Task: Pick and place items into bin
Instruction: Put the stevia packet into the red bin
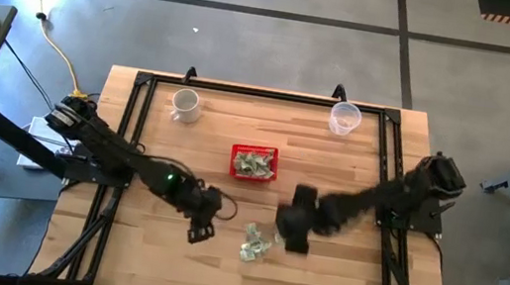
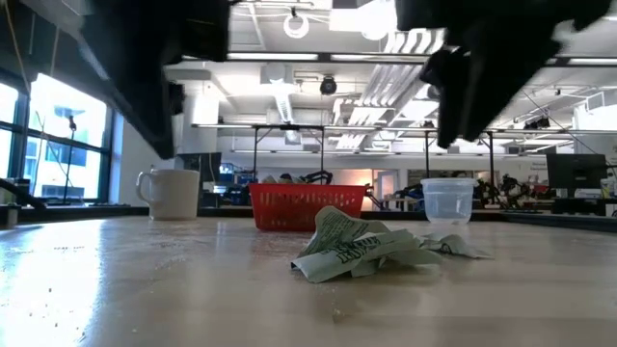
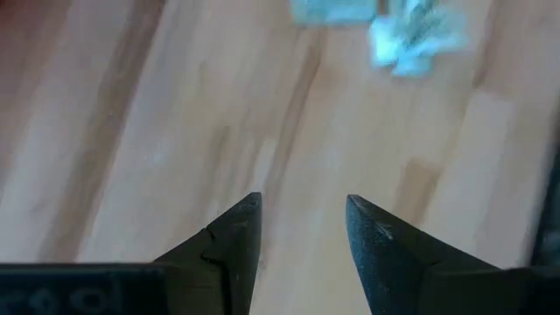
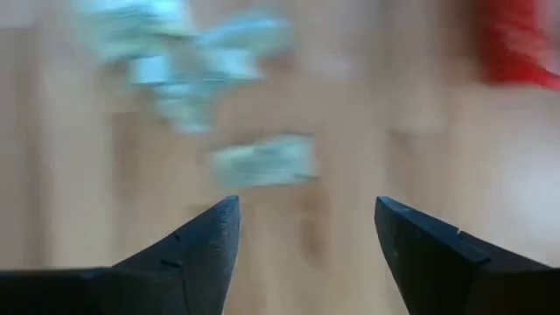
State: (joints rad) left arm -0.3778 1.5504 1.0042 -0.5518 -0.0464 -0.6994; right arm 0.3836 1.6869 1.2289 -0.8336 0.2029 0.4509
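The red basket (image 1: 254, 162) stands mid-table with a few pale green-and-white wrappers (image 1: 252, 165) inside it. It also shows in the low view (image 2: 308, 207) and at the edge of the right wrist view (image 4: 516, 44). More wrappers lie in a small heap on the wood (image 1: 258, 243) (image 2: 371, 246), nearer the table's near edge. My right gripper (image 4: 306, 203) is open just right of the heap (image 1: 293, 230), with a single wrapper (image 4: 262, 162) ahead of its fingers. My left gripper (image 3: 302, 206) is open, left of the heap (image 1: 201, 225), with wrappers (image 3: 411, 39) farther ahead.
A white mug (image 1: 185, 105) (image 2: 174, 193) stands at the far left of the table. A clear plastic cup (image 1: 344, 118) (image 2: 448, 200) stands at the far right. A black frame (image 1: 242, 91) runs around the tabletop. Bare wood lies along the near edge.
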